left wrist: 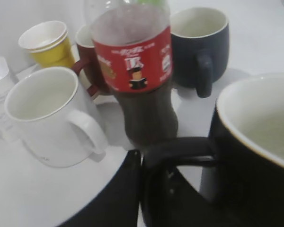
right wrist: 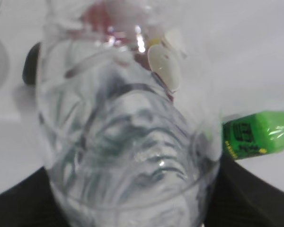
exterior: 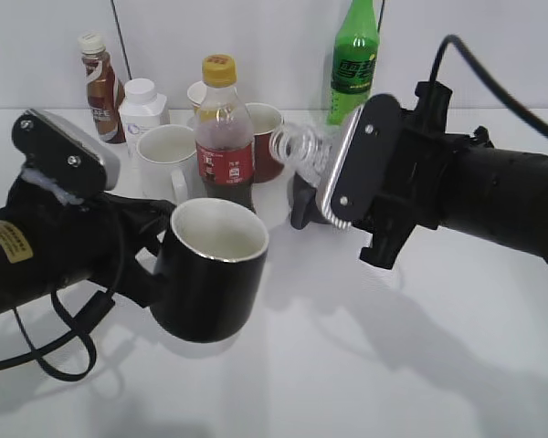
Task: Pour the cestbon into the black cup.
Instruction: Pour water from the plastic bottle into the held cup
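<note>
left pincer [exterior: 151,251]: clamped on the loop handle of the black cup [exterior: 210,274]; fingers mostly hidden behind the cup in the exterior view, only dark blurred shapes in the left wrist view.
black cup: held above the worktop [exterior: 393,365], upright, white inside showing; right edge cut off in the left wrist view.
right pincer [exterior: 303,205]: holds the cestbon [exterior: 301,151]; fingertips largely hidden behind the wrist camera plate.
cestbon: tipped on its side, ribbed clear body poking left past the pincer, up and right of the cup; mouth and label not made out; fills the right wrist view as a blur.
cola bottle [exterior: 224,137]: red label, stands just behind the cup.
white mug [exterior: 167,160]: left of the cola bottle.
green soda bottle [exterior: 354,64]: at back; top cut off.
dark mug [left wrist: 201,45]: seen in the left wrist view, and partly in the exterior view behind the cestbon and right pincer.
</note>
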### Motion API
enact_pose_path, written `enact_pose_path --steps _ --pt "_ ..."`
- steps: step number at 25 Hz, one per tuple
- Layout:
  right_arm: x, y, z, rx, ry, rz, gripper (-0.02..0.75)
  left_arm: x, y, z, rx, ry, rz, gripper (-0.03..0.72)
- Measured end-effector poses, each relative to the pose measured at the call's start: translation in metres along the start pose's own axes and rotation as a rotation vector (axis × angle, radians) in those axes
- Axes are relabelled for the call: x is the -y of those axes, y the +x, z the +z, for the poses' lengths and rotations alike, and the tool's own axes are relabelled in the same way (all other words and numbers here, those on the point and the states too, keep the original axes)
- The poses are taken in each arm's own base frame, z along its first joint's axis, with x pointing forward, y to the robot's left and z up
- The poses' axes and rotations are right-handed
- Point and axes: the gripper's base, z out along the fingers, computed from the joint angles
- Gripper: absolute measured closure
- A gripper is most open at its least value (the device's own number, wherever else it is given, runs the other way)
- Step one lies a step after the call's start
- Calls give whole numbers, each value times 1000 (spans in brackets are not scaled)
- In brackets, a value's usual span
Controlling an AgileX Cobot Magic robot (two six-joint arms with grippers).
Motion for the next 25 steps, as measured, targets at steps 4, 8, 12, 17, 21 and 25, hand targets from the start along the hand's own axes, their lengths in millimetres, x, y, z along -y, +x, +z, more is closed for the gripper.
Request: enact_pose_path --steps 4,8,12,17,21,25 --pt "-1 1 1 -3 -4 -103 251 8 -9 3 19 37 32 634" --pt "-2 2 2 -6 -7 -172 251 15 -16 15 24 60 46 634" --pt "-3 2 4 -7 -5 -268 251 21 -17 22 20 78 56 634" --pt "1 1 4 3 36 -354 251 22 -18 22 25 82 61 634" --pt "4 -1 4 11 88 -439 251 22 -19 22 29 82 63 634" --pt "4 0 8 6 115 -533 251 22 -19 22 33 82 64 634"
